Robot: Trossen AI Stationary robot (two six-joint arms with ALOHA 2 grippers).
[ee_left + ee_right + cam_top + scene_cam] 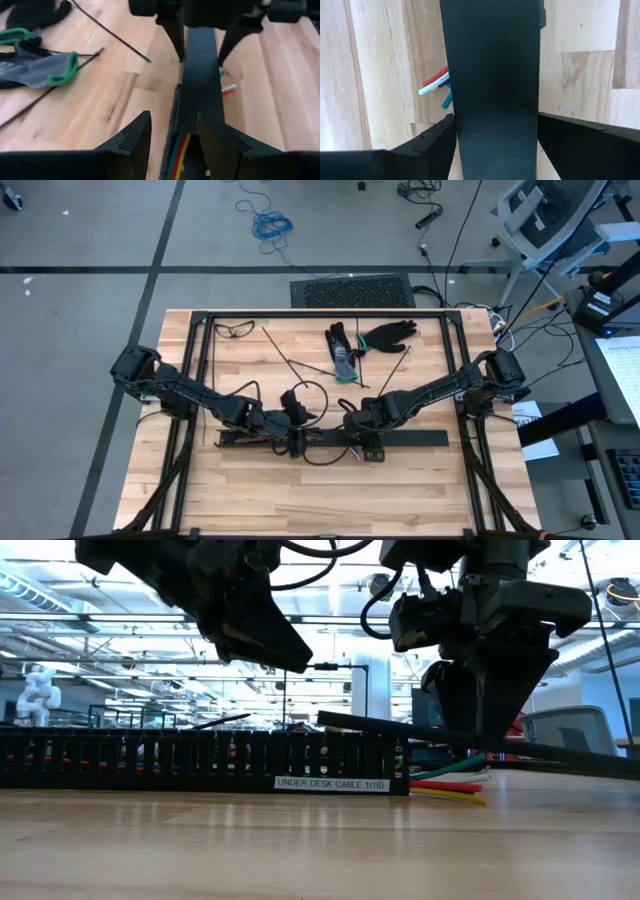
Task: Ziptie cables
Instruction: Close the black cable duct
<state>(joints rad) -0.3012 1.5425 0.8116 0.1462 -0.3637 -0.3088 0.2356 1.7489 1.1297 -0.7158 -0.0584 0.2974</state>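
Note:
The cables (177,156) lie inside a long black slotted rail (200,760), and their coloured ends (450,785) stick out of its right end. My right gripper (496,120) is shut on a flat black cover strip (400,730) over that end. My left gripper (172,135) hangs open a little above the rail (250,438), its fingers to either side of the rail's line, touching nothing. The zipties (300,365) lie loose on the wood at the far side. My right gripper pinches the cover strip by its two long edges (457,107), one finger on each, near the end toward the rail. The fingers come steeply from above and lie across the strip. The strip is lifted and slants above the cable ends.
Black gloves (385,335) and a grey-green glove (345,362) lie at the far middle, safety glasses (235,330) at the far left. A black frame (320,315) borders the tabletop. Bare wood lies along the near edge (320,500).

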